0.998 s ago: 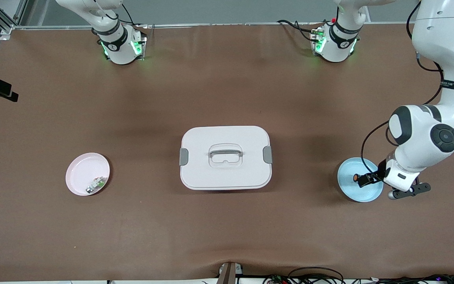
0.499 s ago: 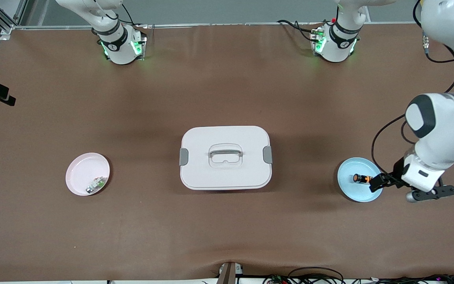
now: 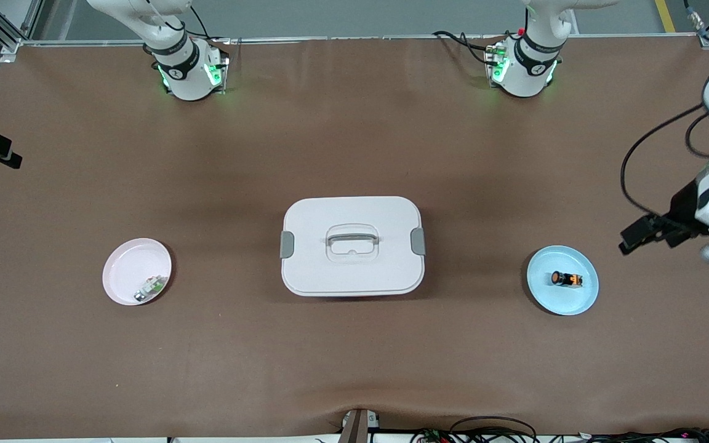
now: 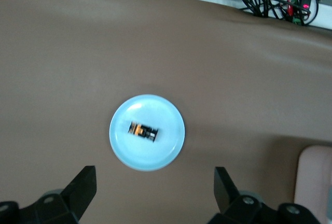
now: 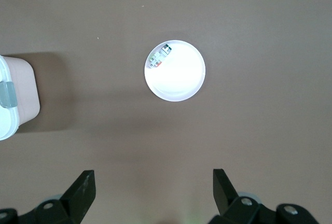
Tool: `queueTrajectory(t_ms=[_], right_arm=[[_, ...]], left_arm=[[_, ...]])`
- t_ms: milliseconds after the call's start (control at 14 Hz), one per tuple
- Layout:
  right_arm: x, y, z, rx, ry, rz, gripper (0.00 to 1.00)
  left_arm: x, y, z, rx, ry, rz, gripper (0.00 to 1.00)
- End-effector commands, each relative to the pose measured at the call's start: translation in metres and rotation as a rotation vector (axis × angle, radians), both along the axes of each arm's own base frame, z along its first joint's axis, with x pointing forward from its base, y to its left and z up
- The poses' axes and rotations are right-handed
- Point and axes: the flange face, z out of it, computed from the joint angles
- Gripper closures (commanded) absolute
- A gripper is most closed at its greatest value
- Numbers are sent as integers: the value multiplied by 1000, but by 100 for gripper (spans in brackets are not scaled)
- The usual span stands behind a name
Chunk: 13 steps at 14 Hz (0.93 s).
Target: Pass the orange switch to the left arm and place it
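Left end effector: spread, empty, over bare worktop beside blue plate.
Right end effector: spread, waiting.
Risk: low, I am withdrawing from orange switch on the plate.

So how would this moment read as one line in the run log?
tiny black orange-capped switch: lying on round blue plate | left gripper: open, above table beside plate | right gripper: open

Even, diffuse overhead light fills the scene, and the box casts only a soft, faint shadow onto the brown table. In the right wrist view the pink plate is washed out almost to white by glare. The left wrist view is slightly soft, with the orange switch blurred on the blue plate.
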Motion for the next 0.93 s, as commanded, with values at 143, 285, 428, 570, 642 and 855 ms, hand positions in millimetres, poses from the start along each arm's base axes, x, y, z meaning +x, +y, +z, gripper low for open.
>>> queueTrajectory(t_ms=[143, 285, 428, 570, 642, 855], right_arm=[[-3, -1, 3, 9, -7, -17, 0], [-3, -1, 3, 11, -7, -17, 0], [-3, -2, 3, 9, -7, -19, 0], [-3, -2, 3, 9, -9, -19, 0], [-3, -2, 3, 11, -9, -19, 0], [-3, 0, 3, 11, -9, -16, 0]], left_arm=[[-34, -1, 53, -6, 57, -31, 0], [-49, 1, 62, -6, 61, -29, 0], [-62, 6, 72, -4, 48, -19, 0], [-69, 5, 70, -4, 54, -21, 0], [-74, 5, 66, -4, 61, -21, 0], [-86, 6, 59, 1, 66, -21, 0]])
